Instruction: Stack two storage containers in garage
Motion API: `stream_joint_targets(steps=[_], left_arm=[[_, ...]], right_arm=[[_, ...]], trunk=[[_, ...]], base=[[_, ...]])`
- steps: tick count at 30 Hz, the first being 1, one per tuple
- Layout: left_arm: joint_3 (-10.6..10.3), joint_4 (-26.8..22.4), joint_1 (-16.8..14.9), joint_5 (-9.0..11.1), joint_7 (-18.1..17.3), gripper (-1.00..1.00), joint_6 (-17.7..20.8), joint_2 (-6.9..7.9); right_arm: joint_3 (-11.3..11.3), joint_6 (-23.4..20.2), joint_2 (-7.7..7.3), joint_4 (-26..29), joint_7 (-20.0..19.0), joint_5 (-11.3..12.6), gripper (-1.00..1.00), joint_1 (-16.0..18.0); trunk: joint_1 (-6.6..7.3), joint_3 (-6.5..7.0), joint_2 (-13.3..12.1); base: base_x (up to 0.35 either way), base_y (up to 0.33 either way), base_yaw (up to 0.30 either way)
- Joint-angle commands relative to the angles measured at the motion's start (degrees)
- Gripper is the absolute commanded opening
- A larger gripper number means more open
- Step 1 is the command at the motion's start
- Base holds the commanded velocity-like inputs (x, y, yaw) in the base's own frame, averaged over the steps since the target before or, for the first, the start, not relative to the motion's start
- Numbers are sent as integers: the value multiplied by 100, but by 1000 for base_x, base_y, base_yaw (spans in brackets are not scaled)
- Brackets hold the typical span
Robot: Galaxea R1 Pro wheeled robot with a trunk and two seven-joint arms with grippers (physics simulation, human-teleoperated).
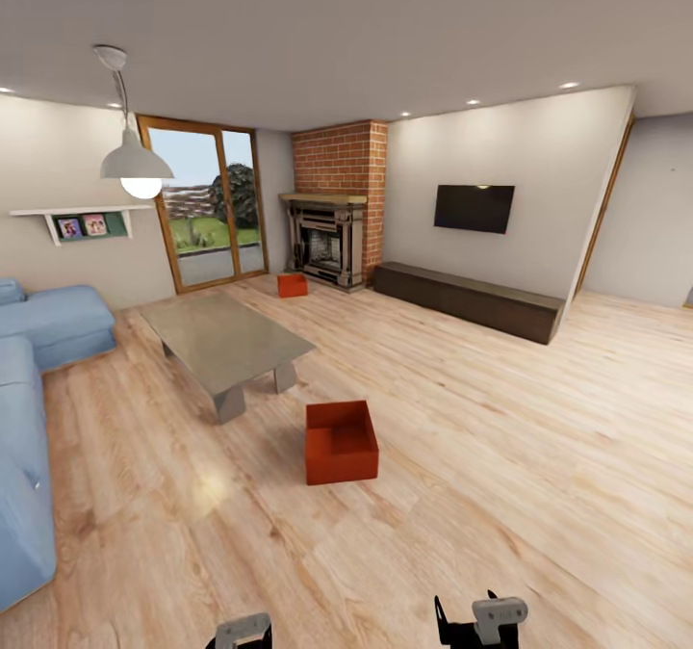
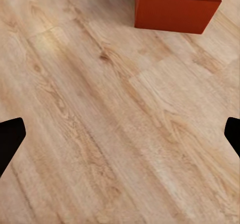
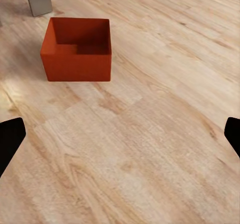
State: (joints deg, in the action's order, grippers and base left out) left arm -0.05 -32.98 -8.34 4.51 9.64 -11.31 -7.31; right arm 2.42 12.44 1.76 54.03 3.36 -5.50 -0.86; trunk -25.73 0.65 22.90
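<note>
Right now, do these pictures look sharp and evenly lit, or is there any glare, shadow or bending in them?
Head view: wide-angle, so walls and ceiling lean outward; the pendant lamp glows and leaves a pale sheen on the wood floor near the nearer container. Right wrist view: sharp, soft shadow inside that container. Left wrist view: faint bright patch on the planks, slightly soft.

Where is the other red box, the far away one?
In the head view, the far storage container sits on the wood floor just left of the brick fireplace, near the glass doors, beyond the grey coffee table.
</note>
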Motion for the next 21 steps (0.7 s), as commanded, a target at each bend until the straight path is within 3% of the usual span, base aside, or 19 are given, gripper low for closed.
stream_joint_targets(steps=[1, 9, 21], left_arm=[[0, 2, -1, 46, 3, 100, -16, -1], [24, -6, -1, 32, 9, 100, 340, 11], [57, -6, -1, 23, 3, 100, 384, 123]], right_arm=[[4, 1, 0, 6, 35, -59, 100, 1], [14, -17, 0, 34, 47, -73, 100, 167], [38, -7, 0, -21, 34, -56, 100, 183]], trunk=[[-5, 0, 2], [-5, 0, 2], [-5, 0, 2]], base=[[320, 0, 0], [321, 0, 0], [304, 0, 0]])
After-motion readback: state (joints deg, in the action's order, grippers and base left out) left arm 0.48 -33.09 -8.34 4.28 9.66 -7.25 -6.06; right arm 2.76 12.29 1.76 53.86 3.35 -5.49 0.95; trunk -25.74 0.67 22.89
